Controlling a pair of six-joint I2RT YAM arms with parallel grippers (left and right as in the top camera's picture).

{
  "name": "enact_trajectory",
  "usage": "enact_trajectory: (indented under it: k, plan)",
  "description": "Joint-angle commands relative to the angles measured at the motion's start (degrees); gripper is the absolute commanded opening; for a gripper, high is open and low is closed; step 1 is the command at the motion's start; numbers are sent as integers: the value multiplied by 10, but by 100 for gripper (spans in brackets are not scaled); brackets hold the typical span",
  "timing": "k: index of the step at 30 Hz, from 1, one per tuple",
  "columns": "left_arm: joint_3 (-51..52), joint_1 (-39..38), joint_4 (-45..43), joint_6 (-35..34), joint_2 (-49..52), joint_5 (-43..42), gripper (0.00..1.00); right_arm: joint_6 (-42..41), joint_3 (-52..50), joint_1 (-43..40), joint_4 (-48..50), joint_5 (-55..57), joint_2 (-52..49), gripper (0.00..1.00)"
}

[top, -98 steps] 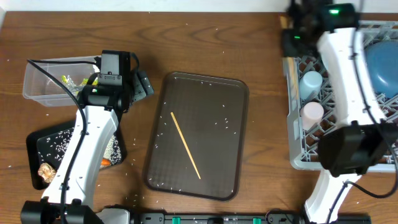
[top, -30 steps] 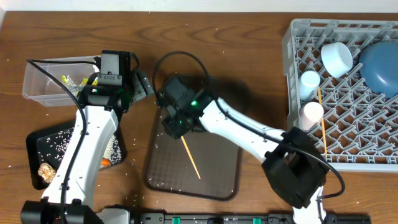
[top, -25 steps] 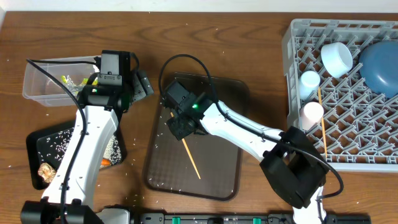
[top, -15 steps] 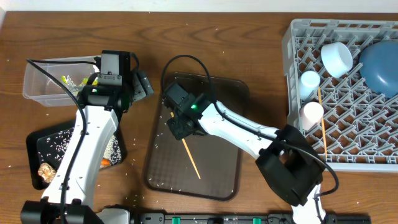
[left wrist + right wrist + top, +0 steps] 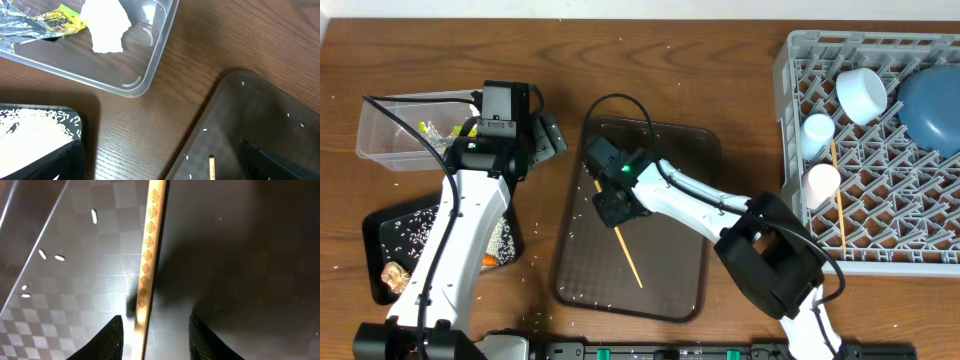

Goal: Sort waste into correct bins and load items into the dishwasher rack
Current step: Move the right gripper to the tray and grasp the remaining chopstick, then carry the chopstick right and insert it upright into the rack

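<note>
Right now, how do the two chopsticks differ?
The rack chopstick lies in the rack, running almost straight up-down in the overhead view; the tray chopstick lies slanted on the brown tray. The open right gripper straddles the tray chopstick's upper part; nothing holds the rack chopstick. Both are thin pale wood.

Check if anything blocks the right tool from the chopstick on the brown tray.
Nothing visible does. The right tool is open with its fingers either side of the chopstick on the serving tray; only stray rice grains lie nearby.
</note>
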State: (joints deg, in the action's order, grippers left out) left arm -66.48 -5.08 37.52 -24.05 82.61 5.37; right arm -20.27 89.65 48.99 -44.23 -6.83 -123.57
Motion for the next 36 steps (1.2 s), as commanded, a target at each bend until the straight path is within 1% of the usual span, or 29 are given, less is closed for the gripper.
enact_trajectory:
  k: [1, 5, 6, 7, 8, 9, 10, 11, 16, 22, 28, 36]
  plan:
    - [-3, -1, 2, -3, -4, 7, 98, -9, 36, -6, -23, -7, -37, 36]
    - [-3, -1, 2, -3, -4, 7, 98, -2, 96, -7, -71, -7, -79, 35]
    - [-3, -1, 2, -3, -4, 7, 98, -3, 120, -7, -93, -7, -93, 32]
    - [-3, -1, 2, -3, -4, 7, 98, -3, 129, -9, -102, -7, -97, 26]
    - [-3, -1, 2, -3, -4, 7, 98, -3, 142, -11, -114, -7, -105, 17]
    - [-3, -1, 2, -3, -4, 7, 98, -3, 150, -14, -123, -7, -106, 10]
    - [-3, -1, 2, -3, -4, 7, 98, -8, 153, -19, -126, -7, -106, 6]
    - [-3, -1, 2, -3, -4, 7, 98, -12, 153, -24, -128, -7, -105, 5]
    - [-3, -1, 2, -3, -4, 7, 98, -21, 154, -49, -140, -30, -103, 1]
    - [-3, -1, 2, -3, -4, 7, 98, -16, 157, -73, -148, -50, -103, 1]
    - [-3, -1, 2, -3, -4, 7, 98, 35, 207, -105, -188, -52, -87, 1]
    - [-3, -1, 2, -3, -4, 7, 98, 88, 278, -165, -238, -47, 4, 1]
